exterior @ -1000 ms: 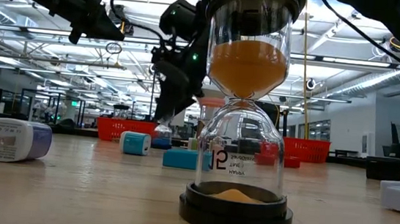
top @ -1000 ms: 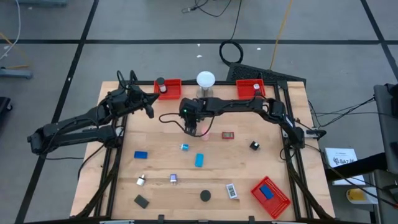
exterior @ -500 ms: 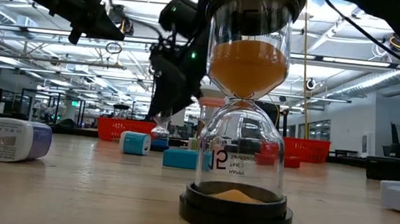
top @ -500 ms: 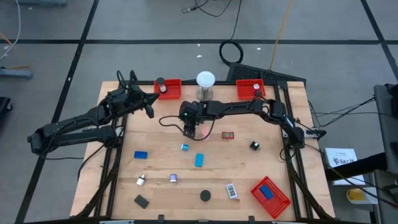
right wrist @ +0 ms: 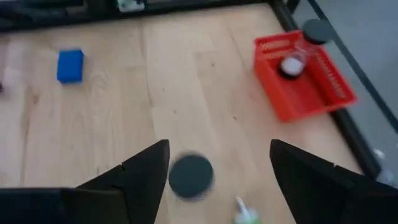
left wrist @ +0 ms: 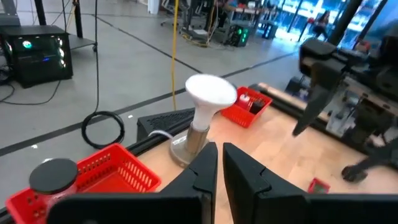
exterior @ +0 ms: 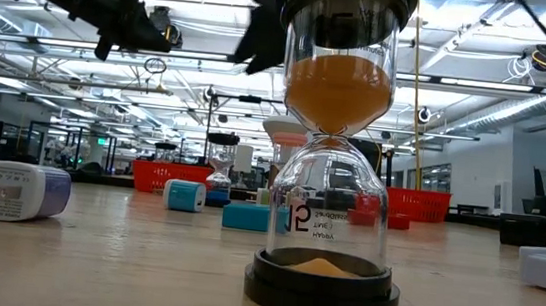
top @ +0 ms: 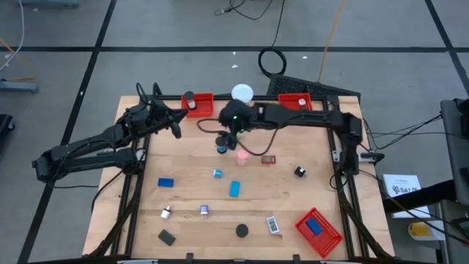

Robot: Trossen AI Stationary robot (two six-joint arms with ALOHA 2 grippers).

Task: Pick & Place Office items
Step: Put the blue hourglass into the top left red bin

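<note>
My right gripper (top: 226, 136) hangs open above the middle of the table's far half, and its fingers (right wrist: 149, 171) stand wide apart. Below it a small hourglass with a dark top (right wrist: 191, 175) (top: 222, 146) stands on its base on the wood, apart from the fingers, with a pink-topped one (top: 240, 155) beside it. Other office items lie scattered nearer the front: blue blocks (top: 166, 182) (top: 234, 188), a red piece (top: 269, 159) and a black disc (top: 242, 230). My left gripper (left wrist: 217, 168) waits, shut on nothing, over the far left of the table (top: 176, 126).
Red mesh trays stand at the far edge (top: 198, 103) (top: 297, 103) and at the near right corner (top: 320, 229), the last holding a blue block. A white globe on a metal base (top: 242, 93) stands between the far trays. A tall hourglass with orange sand (exterior: 332, 149) fills the low view's foreground.
My right gripper has risen steeply from the table and drawn back a little toward the far edge. The small dark-topped hourglass it stood over has stayed standing on the wood.
</note>
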